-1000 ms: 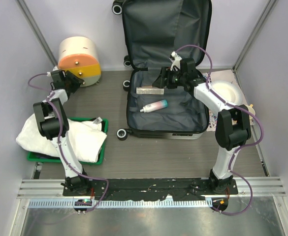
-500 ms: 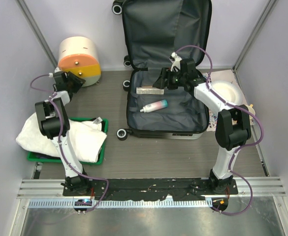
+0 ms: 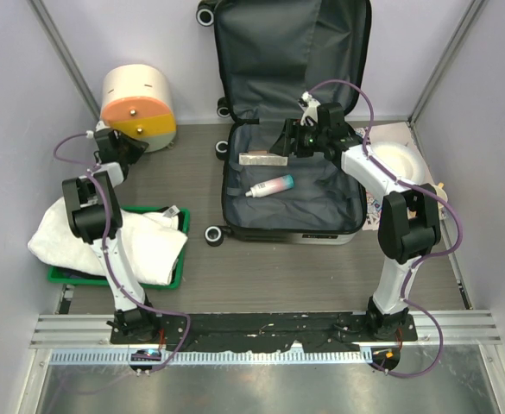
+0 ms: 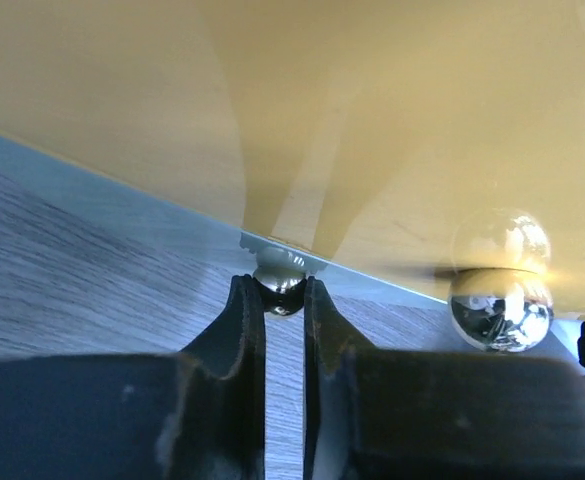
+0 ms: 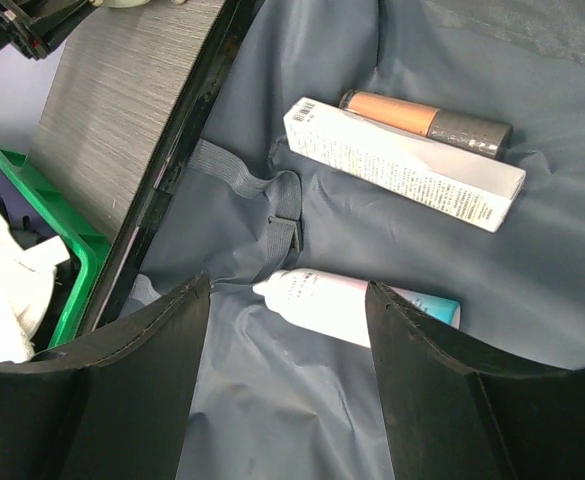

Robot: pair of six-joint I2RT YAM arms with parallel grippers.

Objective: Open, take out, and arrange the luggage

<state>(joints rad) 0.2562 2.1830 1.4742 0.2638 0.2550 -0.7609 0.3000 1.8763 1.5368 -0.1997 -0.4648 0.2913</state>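
Note:
The luggage (image 3: pixel 321 205) lies open at the back centre, its lid leaning on the wall and its dark grey lining showing. Inside it are a white box (image 5: pixel 402 165), an orange tube with a grey cap (image 5: pixel 422 118) and a white-pink-teal tube (image 5: pixel 357 310). My right gripper (image 5: pixel 288 288) hovers open above the lining, near the white box's right end, and holds nothing. At the back left, my left gripper (image 4: pixel 283 285) is closed on a small chrome knob (image 4: pixel 279 272) at the lower edge of the cream-and-orange cylinder (image 3: pixel 140 103).
A second chrome knob (image 4: pixel 499 292) sits to the right on the cylinder. The green tray (image 3: pixel 114 280) with white cloth (image 3: pixel 105 233) lies at the left. A white round object (image 3: pixel 399 162) rests right of the luggage. Walls stand close on three sides.
My left gripper's jaws have come together on the small knob at the cylinder. The right arm has stayed nearly still over the luggage.

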